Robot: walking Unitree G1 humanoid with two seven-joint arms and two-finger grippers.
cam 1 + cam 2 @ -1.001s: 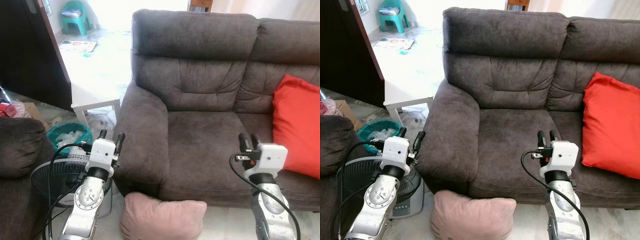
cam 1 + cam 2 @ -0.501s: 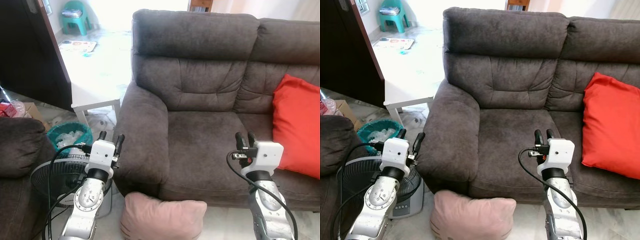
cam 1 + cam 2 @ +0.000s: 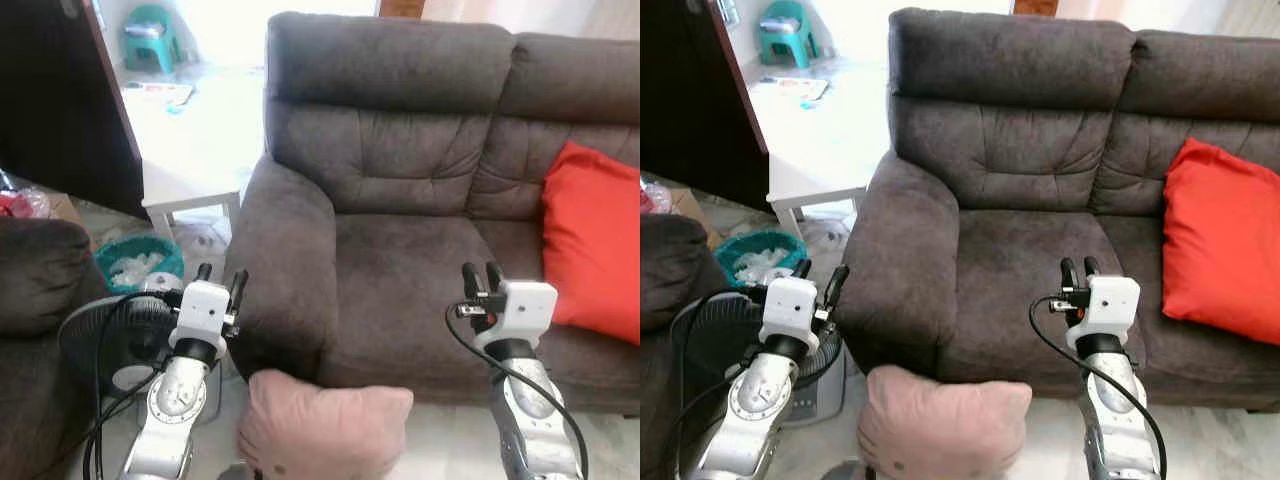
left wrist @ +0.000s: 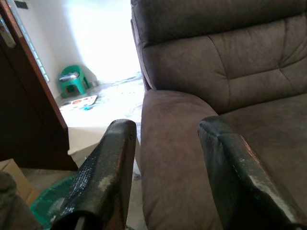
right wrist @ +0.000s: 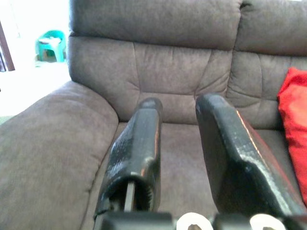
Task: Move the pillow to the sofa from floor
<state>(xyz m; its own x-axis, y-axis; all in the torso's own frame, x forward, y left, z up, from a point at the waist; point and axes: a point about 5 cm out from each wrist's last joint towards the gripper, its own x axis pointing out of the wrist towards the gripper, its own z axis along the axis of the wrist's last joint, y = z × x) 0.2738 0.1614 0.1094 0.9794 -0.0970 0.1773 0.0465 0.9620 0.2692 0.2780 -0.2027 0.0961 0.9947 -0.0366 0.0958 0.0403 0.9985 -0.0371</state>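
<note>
pale pink and soft, the pillow [image 3: 322,432] you want lies on the floor [image 3: 1200,440] hard against the front of the sofa [image 3: 400,260], below the near armrest. its long side runs along the sofa's front edge, so it sits crosswise to you, with one corner poking up toward the seat.

your left claw [image 3: 220,280] is raised beside the armrest, fingers parted and gripping nothing; through its wrist camera you look over the armrest toward the sofa back, not at the pillow. your right claw [image 3: 478,274] hovers over the seat cushion, its fingers also apart and holding nothing, though the gap looks narrower. the red cushion [image 3: 1220,250] leans on the sofa further to your right, well away from the job.

the relation that matters: the pillow is below both claws and between the two arms, closer to your left one. its left end sits almost under your left forearm, while the right arm stands off to the far side of its right corner. i'd judge the left arm the nearer one for a first grab, but both must drop well down before either can reach. the fan [image 3: 700,330] stands just left of your left arm, so watch that elbow as you lower.
</note>
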